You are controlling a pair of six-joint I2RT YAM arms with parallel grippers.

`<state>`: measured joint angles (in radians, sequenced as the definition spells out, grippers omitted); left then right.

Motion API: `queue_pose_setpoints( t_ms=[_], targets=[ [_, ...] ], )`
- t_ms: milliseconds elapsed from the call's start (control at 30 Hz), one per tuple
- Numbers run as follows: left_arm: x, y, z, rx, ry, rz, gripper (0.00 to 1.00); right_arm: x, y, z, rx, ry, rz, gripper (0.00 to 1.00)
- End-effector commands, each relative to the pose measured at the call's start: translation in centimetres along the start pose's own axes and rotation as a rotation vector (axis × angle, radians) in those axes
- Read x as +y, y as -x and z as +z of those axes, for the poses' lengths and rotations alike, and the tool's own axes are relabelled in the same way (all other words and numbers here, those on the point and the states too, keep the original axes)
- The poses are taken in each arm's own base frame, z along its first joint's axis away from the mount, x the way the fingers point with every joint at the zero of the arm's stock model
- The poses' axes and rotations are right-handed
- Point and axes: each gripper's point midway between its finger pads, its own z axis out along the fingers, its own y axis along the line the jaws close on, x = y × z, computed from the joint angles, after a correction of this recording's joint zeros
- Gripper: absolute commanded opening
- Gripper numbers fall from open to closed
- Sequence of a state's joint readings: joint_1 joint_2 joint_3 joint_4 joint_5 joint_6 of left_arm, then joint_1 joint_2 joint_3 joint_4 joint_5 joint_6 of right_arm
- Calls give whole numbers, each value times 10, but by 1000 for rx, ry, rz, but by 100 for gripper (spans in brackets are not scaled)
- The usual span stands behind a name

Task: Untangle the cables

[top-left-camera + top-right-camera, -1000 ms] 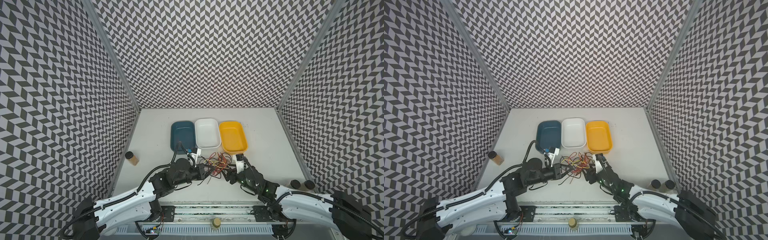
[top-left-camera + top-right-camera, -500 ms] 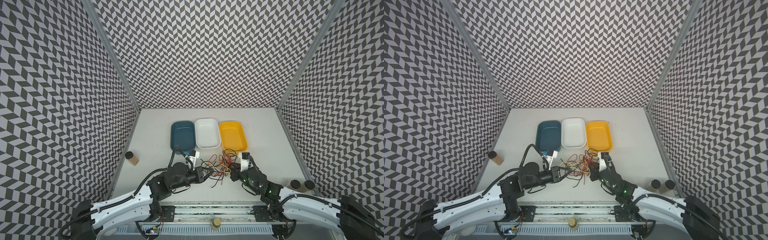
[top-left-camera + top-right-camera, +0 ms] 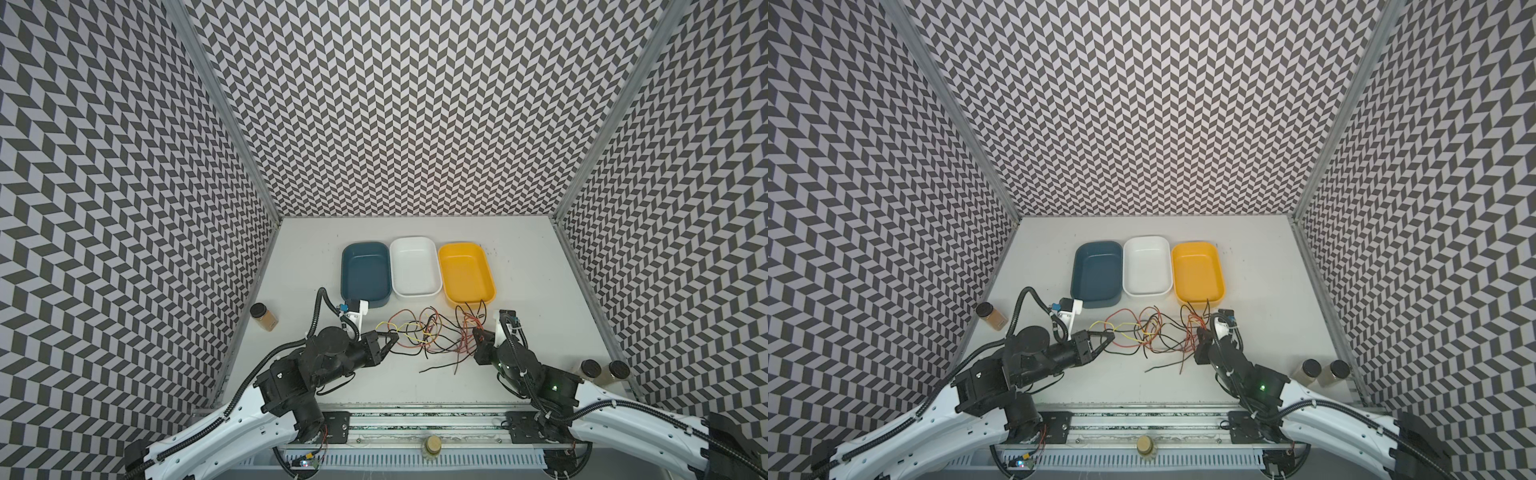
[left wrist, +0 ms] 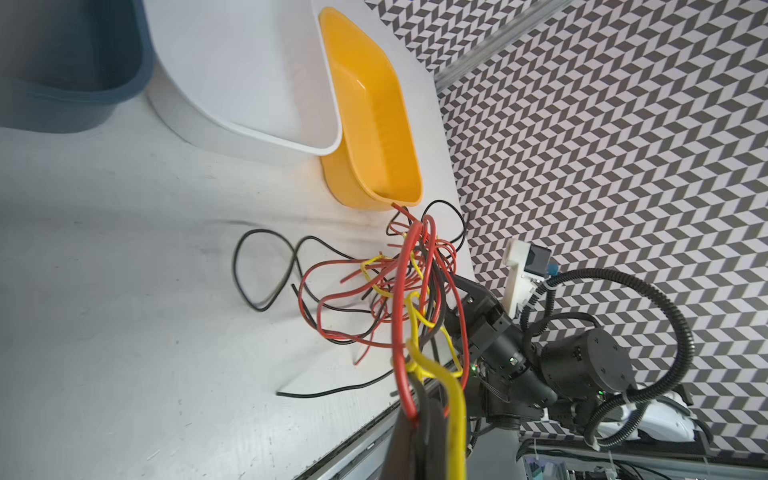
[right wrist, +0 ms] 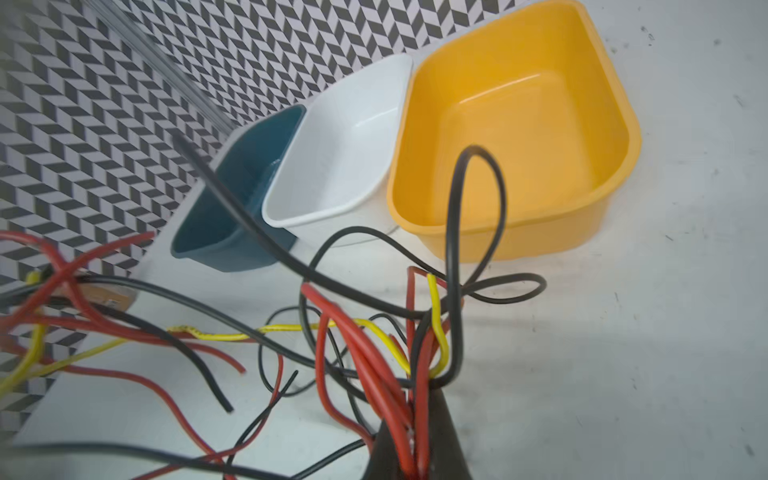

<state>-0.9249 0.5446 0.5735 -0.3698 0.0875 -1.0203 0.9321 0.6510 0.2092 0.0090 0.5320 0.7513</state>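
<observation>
Both claws are on the tangle. Left claw is pinched tight on a red and a yellow strand, maybe a black one too. Right claw is clamped right down on a fat bunch: several red, some black, a yellow.

The thin black, red and yellow cables sit in one knotted heap on the white surface between the two claws. They rise at both held ends, the right one just in front of the rectangular yellow plastic tray. White plastic tray and dark blue plastic tray sit alongside it. All three are empty and nothing is separated, so I'd call it early.

Step looks like a spread-apart pull. To do it well:
- Draw the claws apart slow and level, and stop the moment the middle cinches instead of opening.
- Right claw's bundle looks too fat to free anything. I'd regrip on one colour and let the rest drop.
- A black loop stands up near the yellow tray's near wall. Pull away from it so it can't hook the rim.
- The loose black ends on the near side look free and should slide out first.
</observation>
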Motion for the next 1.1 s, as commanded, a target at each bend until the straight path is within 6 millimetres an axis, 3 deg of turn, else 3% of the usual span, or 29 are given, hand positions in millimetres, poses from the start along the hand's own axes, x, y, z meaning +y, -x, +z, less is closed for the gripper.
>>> queue_pose_setpoints(
  t_ms=[0,300,500,833,933,1067],
  targets=[
    [26,3,-7,1,138,1,0,-26,13,-11,-37,-135,-15,0],
    [49,14,-13,36,315,53,0,-37,13,-32,39,-177,-45,0],
    [52,10,-2,78,324,58,0,-23,3,-27,127,-145,-82,7],
    [42,16,12,109,312,106,1,19,-16,-18,269,26,-131,37],
    [37,19,17,130,318,129,1,50,-10,-24,306,144,-167,49],
    [37,16,28,167,315,126,1,83,-6,-34,364,276,-232,59]
  ],
)
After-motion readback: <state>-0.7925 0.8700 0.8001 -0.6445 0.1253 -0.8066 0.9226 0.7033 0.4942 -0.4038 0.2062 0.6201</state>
